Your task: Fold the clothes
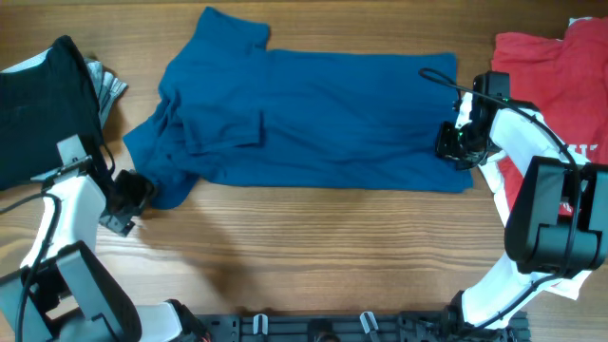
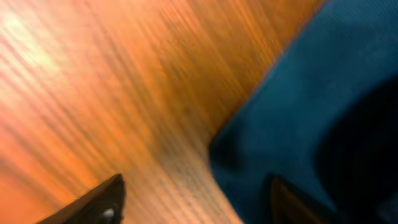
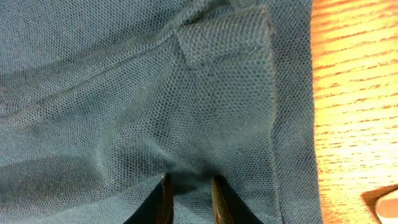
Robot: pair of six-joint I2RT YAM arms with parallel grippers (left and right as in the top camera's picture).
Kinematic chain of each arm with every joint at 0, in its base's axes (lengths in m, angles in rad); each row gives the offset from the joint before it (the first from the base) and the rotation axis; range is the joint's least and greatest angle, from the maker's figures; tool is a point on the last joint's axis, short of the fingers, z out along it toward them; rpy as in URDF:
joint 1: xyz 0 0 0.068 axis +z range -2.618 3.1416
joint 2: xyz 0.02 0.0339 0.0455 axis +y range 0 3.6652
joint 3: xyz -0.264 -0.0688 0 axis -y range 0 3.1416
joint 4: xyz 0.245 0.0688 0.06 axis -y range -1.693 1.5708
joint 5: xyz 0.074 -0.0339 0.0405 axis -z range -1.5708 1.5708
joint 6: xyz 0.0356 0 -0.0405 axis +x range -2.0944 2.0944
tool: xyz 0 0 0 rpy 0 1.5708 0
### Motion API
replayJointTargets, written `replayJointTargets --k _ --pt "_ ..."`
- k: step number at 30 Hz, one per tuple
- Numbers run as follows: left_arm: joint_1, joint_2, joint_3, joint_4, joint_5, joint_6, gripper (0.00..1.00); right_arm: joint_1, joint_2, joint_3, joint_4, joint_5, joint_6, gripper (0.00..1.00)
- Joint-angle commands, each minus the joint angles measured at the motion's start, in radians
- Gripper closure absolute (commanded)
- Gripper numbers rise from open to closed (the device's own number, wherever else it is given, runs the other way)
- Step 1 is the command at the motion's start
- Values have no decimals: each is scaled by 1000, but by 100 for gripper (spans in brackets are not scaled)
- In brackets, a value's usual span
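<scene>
Pinching blue shirt (image 1: 313, 114), right gripper (image 3: 189, 190) low.

The dark blue shirt (image 3: 155, 93) is soft, matt cloth. Close up, its knit is a fine honeycomb mesh, slightly rough, with a stitched hem. The red shirt (image 1: 537, 76), black garment (image 1: 38, 104) and grey garment (image 1: 112, 87) are likewise dull cloth. The table (image 1: 313, 247) is wood-grained and smooth, with a faint sheen. The right arm (image 1: 518, 142) has smooth white plastic shells and matt black housings.
</scene>
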Motion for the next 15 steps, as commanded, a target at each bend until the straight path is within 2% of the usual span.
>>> replayJointTargets --k 1,4,6,9,10,11,13,15 --pt "0 13 -47 66 183 69 15 6 35 -11 -22 -6 -17 78" --pt "0 39 -88 150 182 76 16 6 35 -11 -21 -6 -17 78" --pt "0 67 -109 178 182 77 21 6 35 -11 -21 -6 -18 78" --pt "0 97 -116 214 178 105 51 6 35 -11 -21 -5 -17 78" --pt "0 97 -115 229 171 106 67 6 35 -11 -21 -5 -18 79" --pt "0 92 -113 247 151 106 95 6 35 -11 -21 -5 -18 78" --pt "0 73 -86 270 53 117 96 6 35 -11 -21 -5 -18 78" --pt "1 41 -34 264 -23 186 96 6 35 -11 -22 -5 -18 78"
